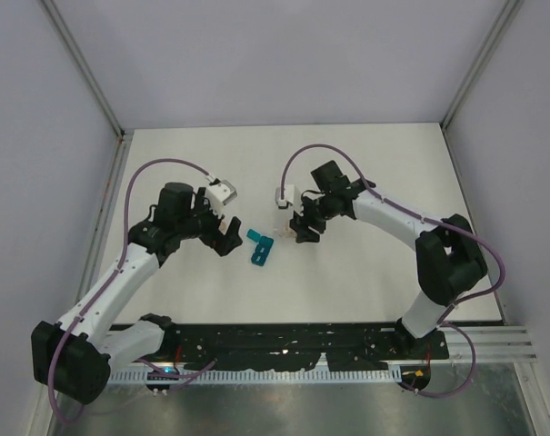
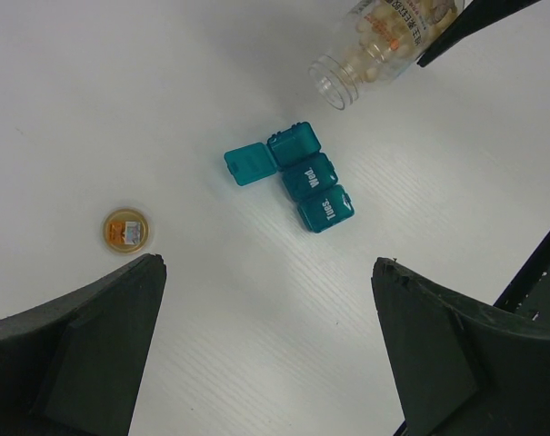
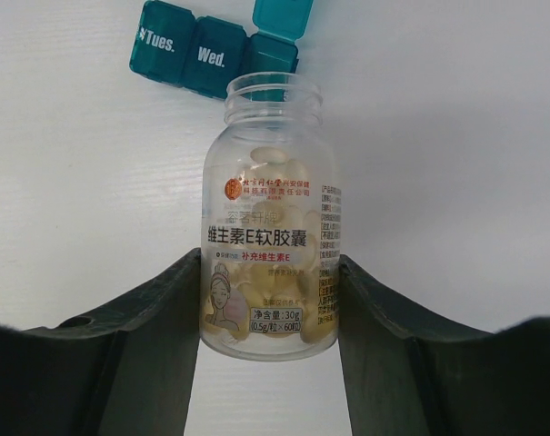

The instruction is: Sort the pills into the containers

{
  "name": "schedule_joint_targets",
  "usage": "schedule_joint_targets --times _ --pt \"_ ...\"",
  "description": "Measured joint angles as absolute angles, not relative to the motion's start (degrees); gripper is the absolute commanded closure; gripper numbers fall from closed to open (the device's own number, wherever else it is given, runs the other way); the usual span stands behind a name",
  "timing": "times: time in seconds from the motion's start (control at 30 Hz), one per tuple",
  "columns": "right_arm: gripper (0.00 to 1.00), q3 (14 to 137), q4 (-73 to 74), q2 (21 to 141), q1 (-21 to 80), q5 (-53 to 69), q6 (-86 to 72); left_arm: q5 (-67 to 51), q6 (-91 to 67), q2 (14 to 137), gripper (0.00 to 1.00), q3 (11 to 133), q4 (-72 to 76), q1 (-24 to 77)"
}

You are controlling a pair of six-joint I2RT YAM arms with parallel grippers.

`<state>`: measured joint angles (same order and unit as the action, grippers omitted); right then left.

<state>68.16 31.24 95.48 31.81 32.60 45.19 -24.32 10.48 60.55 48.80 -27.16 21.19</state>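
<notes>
Left wrist view: cap (image 2: 126,230) on counter (image 2: 93,91) at 9 o'clock from pill box (image 2: 297,177), unseen from right wrist. Left claw (image 2: 267,263) wide, empty. Right claw (image 3: 268,263) clamps bottle (image 3: 270,209), pills (image 3: 275,168) inside, mouth near box's open compartment.

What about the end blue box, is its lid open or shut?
Open. Its lid is flipped out sideways from the end box; the Wed. and Tues. boxes are shut.

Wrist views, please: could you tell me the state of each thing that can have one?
containers: end lid open, Wed. and Tues. lids shut.
bottle: uncapped, mouth toward the containers, pills inside.
cap: off, lying on the table.
left gripper: open, empty.
right gripper: shut on bottle.
</notes>
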Motion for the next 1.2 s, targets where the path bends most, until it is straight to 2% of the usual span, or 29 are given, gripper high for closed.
schedule_joint_targets --times 1.2 --pt "0.94 71.64 32.03 102.91 35.22 32.84 47.51 -25.23 10.46 60.58 0.0 48.8 -27.29 20.91"
